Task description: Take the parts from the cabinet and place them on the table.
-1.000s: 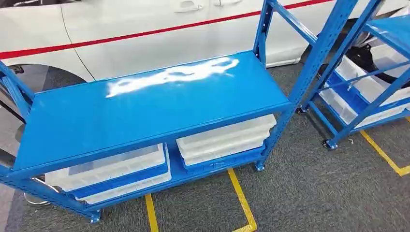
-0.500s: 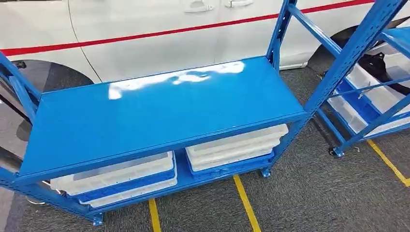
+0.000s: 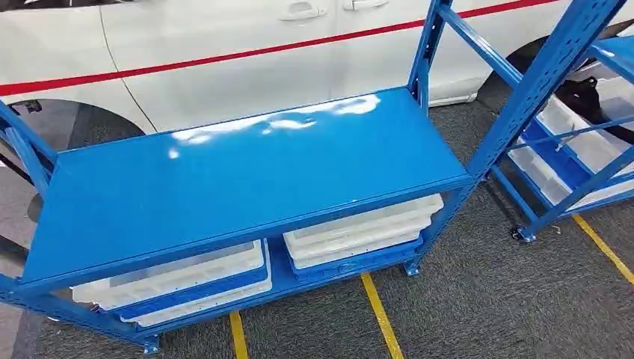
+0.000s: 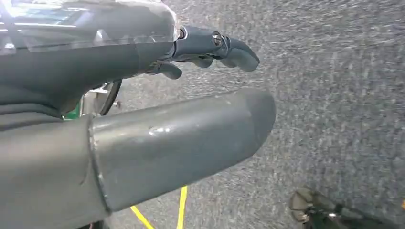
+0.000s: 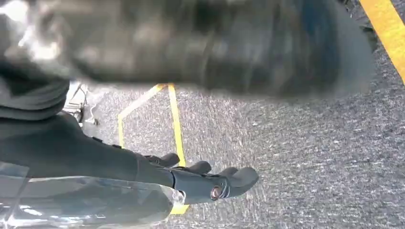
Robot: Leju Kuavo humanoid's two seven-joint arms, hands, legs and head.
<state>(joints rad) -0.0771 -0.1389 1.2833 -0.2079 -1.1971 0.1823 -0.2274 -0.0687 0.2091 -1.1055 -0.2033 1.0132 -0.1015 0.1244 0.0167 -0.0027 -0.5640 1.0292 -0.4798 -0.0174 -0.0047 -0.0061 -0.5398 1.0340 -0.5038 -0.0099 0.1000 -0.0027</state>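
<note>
Grey carpet floor [image 3: 463, 307] with yellow lines [image 3: 381, 314], white car [image 3: 224, 52] behind.

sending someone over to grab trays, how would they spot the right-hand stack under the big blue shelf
Find the blue rack standing in front of the white car. Under its flat shelf, on the bottom level, sit two lots of white trays. Yours is the stack by the right-hand post, white with a blue one at the bottom, while the left trays have a blue one sandwiched between them.
</note>
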